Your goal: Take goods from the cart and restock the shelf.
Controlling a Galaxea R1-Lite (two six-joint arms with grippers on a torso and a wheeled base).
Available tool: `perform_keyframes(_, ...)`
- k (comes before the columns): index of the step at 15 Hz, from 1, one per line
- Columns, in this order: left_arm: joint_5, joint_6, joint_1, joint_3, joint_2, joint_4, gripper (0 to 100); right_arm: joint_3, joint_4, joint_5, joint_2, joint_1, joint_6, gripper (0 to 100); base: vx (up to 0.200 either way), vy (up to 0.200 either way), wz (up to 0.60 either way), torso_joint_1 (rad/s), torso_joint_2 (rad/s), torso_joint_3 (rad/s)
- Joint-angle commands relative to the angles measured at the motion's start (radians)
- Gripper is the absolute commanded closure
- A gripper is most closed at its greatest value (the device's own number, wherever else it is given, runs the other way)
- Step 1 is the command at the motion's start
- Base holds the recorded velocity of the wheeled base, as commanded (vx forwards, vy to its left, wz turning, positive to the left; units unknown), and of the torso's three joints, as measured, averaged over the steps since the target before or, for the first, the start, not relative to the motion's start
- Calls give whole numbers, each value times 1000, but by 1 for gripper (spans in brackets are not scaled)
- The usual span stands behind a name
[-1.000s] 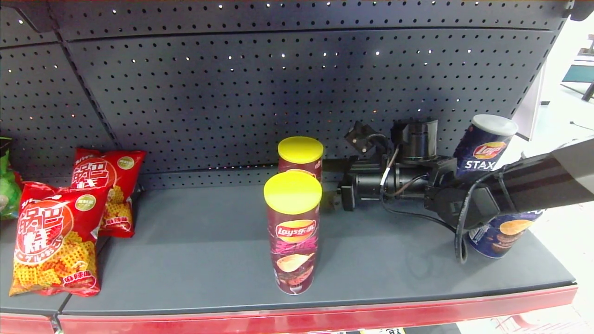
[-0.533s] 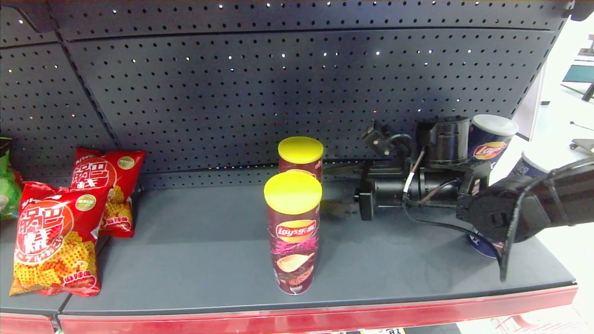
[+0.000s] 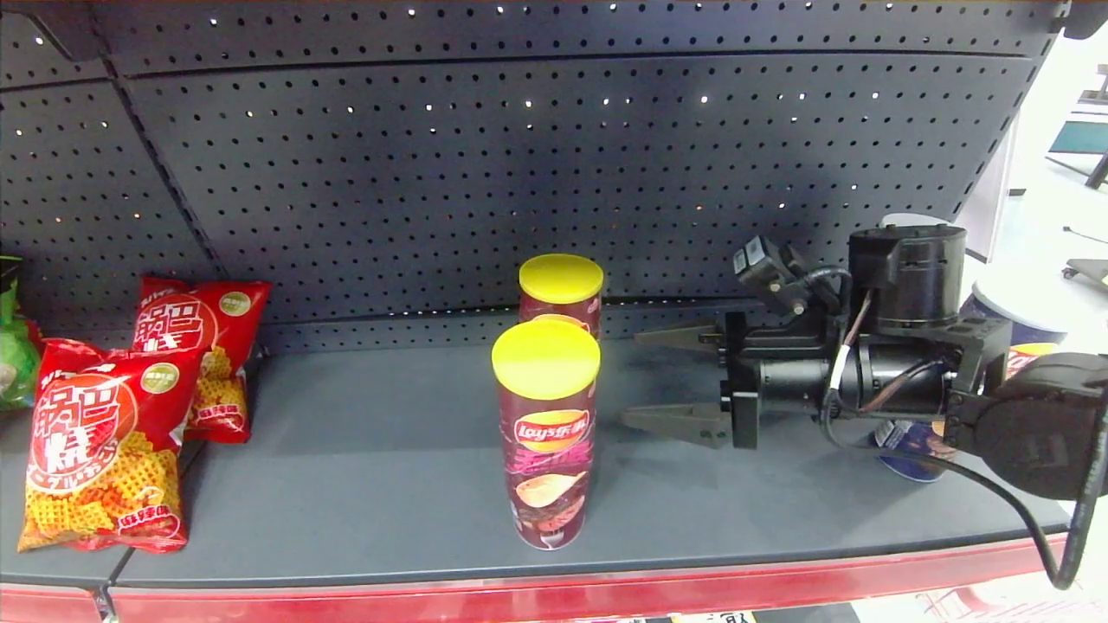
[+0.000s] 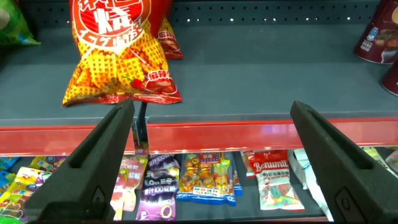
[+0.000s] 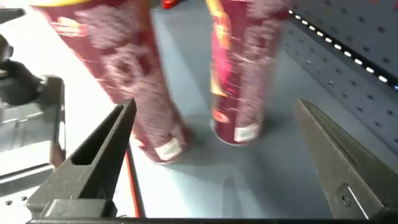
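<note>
Right now I'm holding the right gripper [image 3: 636,378] low over the shelf [image 3: 346,484], just to the right of the two maroon cans, with its fingers [image 3: 671,421] spread wide and nothing between them. The front maroon can [image 3: 545,450] is standing upright near the shelf's red lip. The rear maroon can [image 3: 561,294] is standing directly behind it, close to the perforated back panel [image 3: 433,173]. Both are clear of the gripper's tips.

The blue cans [image 3: 909,441] are sitting at the right end, mostly hidden behind my right arm, so I can't say how many there are — probably two.

I'm keeping the left gripper [image 4: 211,155] out in front of the shelf's edge, facing the red snack bags [image 4: 121,56]. Its fingers are also wide apart and carrying nothing.

I'm reading this as the approach to a maroon can already on the shelf: the cans look settled, and neither gripper is carrying stock. The next move calls for reaching the open right gripper toward the front maroon can.
</note>
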Motion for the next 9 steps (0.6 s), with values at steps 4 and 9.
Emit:
perform_keyframes(4, 0, -1, 0, 0, 1, 0, 0, -5, 0, 0, -10, 100, 1, 0, 0, 0, 0, 0, 0, 0)
perform_keyframes(9, 0, -1, 0, 0, 1, 0, 0, -65, -2, -5, 47, 182, 4, 0, 0, 0, 0, 0, 0, 0)
